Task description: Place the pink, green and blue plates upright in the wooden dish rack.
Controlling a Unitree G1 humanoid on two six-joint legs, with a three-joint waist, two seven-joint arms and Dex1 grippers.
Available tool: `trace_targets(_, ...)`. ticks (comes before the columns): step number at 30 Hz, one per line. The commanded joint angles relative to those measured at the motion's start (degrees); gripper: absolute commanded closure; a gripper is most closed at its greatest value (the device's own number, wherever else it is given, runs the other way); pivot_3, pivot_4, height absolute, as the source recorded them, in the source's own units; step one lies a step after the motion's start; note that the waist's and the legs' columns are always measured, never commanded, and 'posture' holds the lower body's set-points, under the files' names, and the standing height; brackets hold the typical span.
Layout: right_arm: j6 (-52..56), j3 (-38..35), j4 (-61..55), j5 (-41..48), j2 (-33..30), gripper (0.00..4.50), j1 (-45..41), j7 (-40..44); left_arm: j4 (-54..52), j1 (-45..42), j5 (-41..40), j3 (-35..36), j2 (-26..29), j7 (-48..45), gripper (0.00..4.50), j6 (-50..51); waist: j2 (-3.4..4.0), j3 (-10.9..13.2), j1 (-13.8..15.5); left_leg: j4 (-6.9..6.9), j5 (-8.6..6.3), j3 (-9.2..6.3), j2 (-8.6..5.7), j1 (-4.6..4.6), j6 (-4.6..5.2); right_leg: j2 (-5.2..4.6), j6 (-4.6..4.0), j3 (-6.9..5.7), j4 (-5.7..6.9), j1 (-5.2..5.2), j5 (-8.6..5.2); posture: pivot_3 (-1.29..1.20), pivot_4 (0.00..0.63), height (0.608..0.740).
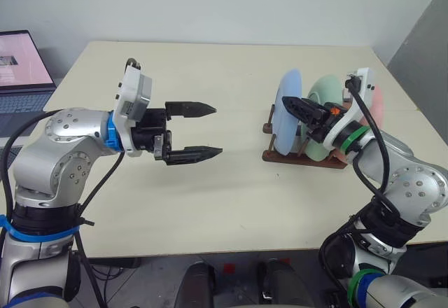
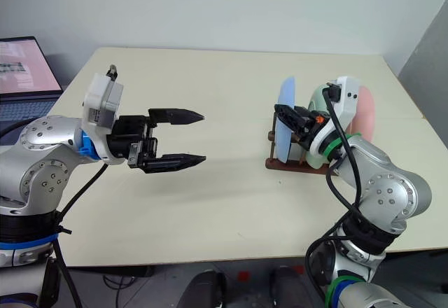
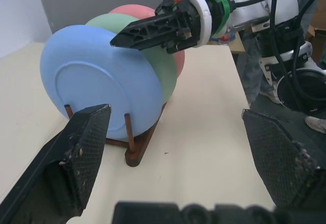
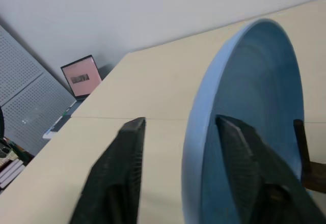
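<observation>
All three plates stand on edge in the wooden dish rack (image 1: pixel 306 155), which sits on the worktop (image 1: pixel 210 203). Taking the rack as landmark: the blue plate (image 1: pixel 288 112) fills its slot nearest the left arm, the green plate (image 1: pixel 323 92) the next, and the pink plate (image 1: pixel 376 105) the slot farthest from that arm. Each plate's flat faces look along the rack's length, so the stack's long axis runs with the base bars and each disc stands across them, rim up.

The right tool (image 1: pixel 297 105) is at the blue plate's upper rim, one finger on each side of it; in the right wrist view the fingers (image 4: pixel 119 175) stand apart with the rim between them, and no squeeze is visible, so I judge it a slackened hold, not a grip. The left tool (image 1: pixel 203 130) hangs well apart from the rack, spread wide and empty, pointing at the blue plate's back.

The placing looks done; the coming move is probably the right tool drawing off the rim along the plate's plane, so as not to tip it.
</observation>
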Motion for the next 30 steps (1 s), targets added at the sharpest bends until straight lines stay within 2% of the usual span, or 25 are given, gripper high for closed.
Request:
trace_targets(1, -2.56, 1.23, -2.09, 1.75, -3.45, 0.87, -4.26, 0.08, -1.22, -0.13, 0.79, 0.0, 0.28, 0.14, 0.0, -1.3, 0.02, 0.01, -0.06, 0.0, 0.0, 0.0, 0.0, 0.0, 0.0, 0.0, 0.0, 0.02, 0.0, -0.01, 0.0, 0.0, 0.15, 0.74)
trace_targets(3, -3.59, 2.41, -1.9, 1.39, -6.73, 0.18, -5.86, 0.54, -0.96, -0.18, 1.39, -0.43, 0.36, 0.3, 0.0, -1.33, 0.02, 0.01, -0.15, 0.0, 0.0, 0.0, 0.0, 0.0, 0.0, 0.0, 0.07, 0.02, 0.0, -0.02, -0.05, 0.0, 0.15, 0.74)
trace_targets(4, -3.84, 2.8, -1.68, 1.6, -9.18, 0.02, -6.76, 1.34, -0.73, -0.22, 2.02, -0.63, 0.23, 0.63, 0.0, -1.67, 0.02, 0.01, -0.15, 0.0, 0.0, 0.0, 0.0, 0.0, 0.0, 0.0, 0.16, 0.02, 0.01, -0.02, -0.11, 0.0, 0.15, 0.74)
trace_targets(6, -4.75, 3.96, -1.26, 1.98, -14.22, 0.02, -7.29, 3.42, -0.44, -0.28, 3.02, -0.93, 0.18, 1.18, 0.0, -1.84, 0.02, 0.01, -0.06, -0.03, 0.0, 0.0, -0.01, -0.02, 0.0, 0.0, 0.16, 0.0, -0.01, -0.02, -0.11, 0.0, 0.15, 0.74)
trace_targets(8, -6.67, 5.02, -1.22, 3.52, -23.85, 0.02, -5.58, 10.39, -0.06, -0.1, 5.22, -1.2, 0.55, 1.96, 0.0, -3.04, 0.03, 0.02, 0.04, -0.03, -0.01, 0.01, -0.03, -0.09, 0.01, -0.01, 0.17, -0.02, -0.08, -0.02, -0.11, 0.0, 0.15, 0.74)
trace_targets(12, -18.53, 6.55, 0.34, 1.28, -46.19, 0.02, 3.57, 28.66, 0.7, 1.07, 12.2, -2.71, 4.3, 3.56, 0.0, -4.62, 0.02, 0.02, 0.72, -0.04, -0.13, 0.04, -0.12, -0.2, 0.22, -0.1, 0.23, 0.0, -0.22, -0.07, -0.14, 0.0, 0.15, 0.74)
trace_targets(16, -26.06, 1.72, 5.01, 2.56, -59.16, 0.02, 10.44, 43.09, -0.38, 4.49, 14.12, -1.87, 8.78, 2.71, 0.0, -3.89, 0.04, 0.03, 0.54, -0.04, -0.27, 0.05, -0.09, -0.17, 0.45, -0.09, 0.37, 0.08, -0.2, -0.11, -0.25, 0.0, 0.15, 0.74)
trace_targets(19, -32.91, -1.73, 10.16, -1.1, -67.2, 0.02, 17.51, 53.28, -0.62, 7.89, 14.53, 0.13, 12.08, 1.95, 0.0, -3.7, 0.07, 0.05, 0.5, -0.04, -0.28, 0.03, -0.03, -0.13, 0.47, -0.07, 0.34, 0.07, -0.15, -0.13, -0.27, 0.0, 0.15, 0.74)
trace_targets(24, -47.72, -6.18, 19.62, -11.77, -74.5, 0.02, 31.07, 66.96, -2.17, 13.67, 14.61, 3.79, 15.78, 2.18, 0.0, -3.46, 0.07, 0.05, 0.8, 0.03, -0.28, 0.06, 0.03, -0.1, 0.46, -0.15, 0.06, 0.04, -0.15, -0.1, -0.45, 0.0, 0.15, 0.74)
trace_targets(30, -54.29, -4.34, 24.97, -14.1, -75.1, 0.02, 32.54, 69.07, -3.57, 19.08, 12.86, 7.13, 15.79, 1.88, 0.0, -3.4, 0.13, 0.08, 0.76, 0.11, -0.29, 0.26, 0.47, 0.03, 0.43, -0.19, 0.06, 0.07, -0.12, -0.08, -0.4, 0.0, 0.15, 0.74)
